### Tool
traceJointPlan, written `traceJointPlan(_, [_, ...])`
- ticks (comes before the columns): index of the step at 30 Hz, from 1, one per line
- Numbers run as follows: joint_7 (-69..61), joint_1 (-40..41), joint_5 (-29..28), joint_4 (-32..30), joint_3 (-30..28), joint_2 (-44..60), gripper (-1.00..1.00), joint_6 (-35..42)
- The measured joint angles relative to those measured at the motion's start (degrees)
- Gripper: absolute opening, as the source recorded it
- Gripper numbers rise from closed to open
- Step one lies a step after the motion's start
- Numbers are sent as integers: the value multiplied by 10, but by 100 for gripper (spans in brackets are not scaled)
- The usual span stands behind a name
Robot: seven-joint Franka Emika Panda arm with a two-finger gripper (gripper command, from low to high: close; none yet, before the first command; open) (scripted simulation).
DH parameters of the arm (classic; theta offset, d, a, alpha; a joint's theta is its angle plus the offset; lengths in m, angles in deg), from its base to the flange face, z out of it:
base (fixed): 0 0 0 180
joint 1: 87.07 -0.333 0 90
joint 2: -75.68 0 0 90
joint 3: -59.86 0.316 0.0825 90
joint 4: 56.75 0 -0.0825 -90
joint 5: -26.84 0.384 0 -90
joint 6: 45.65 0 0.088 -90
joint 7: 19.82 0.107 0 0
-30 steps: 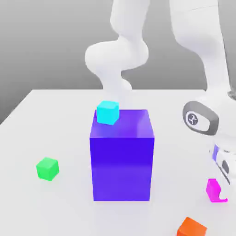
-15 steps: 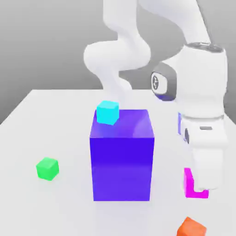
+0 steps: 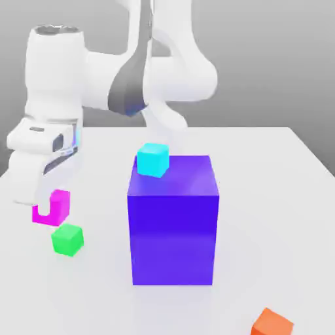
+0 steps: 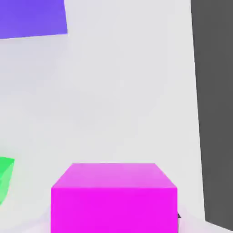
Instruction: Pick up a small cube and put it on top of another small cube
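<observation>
Exterior and hand views of the carry-and-place step. The white arm's pincer (image 3: 40, 211) is clenched on the small bright magenta cube (image 3: 53, 207), held clear of the white tabletop (image 3: 275, 196) just above and beside the small bright green cube (image 3: 67, 239), at the exterior view's left. The large blue-purple block (image 3: 173, 222) with a small cyan cube (image 3: 153, 159) on top stands near; a small orange cube (image 3: 271, 323) lies well apart. To stack well, the magenta cube (image 4: 113, 198) likely needs centring squarely over the green cube (image 4: 5, 177), faces aligned, then a slow straight descent and release only on contact
</observation>
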Motion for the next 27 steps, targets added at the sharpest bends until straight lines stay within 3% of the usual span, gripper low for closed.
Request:
traceJointPlan(8, [-177, 13, 12, -65, -94, -3, -100, 14])
traceJointPlan(18, [-289, -58, 159, -60, -130, 74, -100, -38])
traceJointPlan(27, [-394, -76, 309, -60, -110, 161, -100, -113])
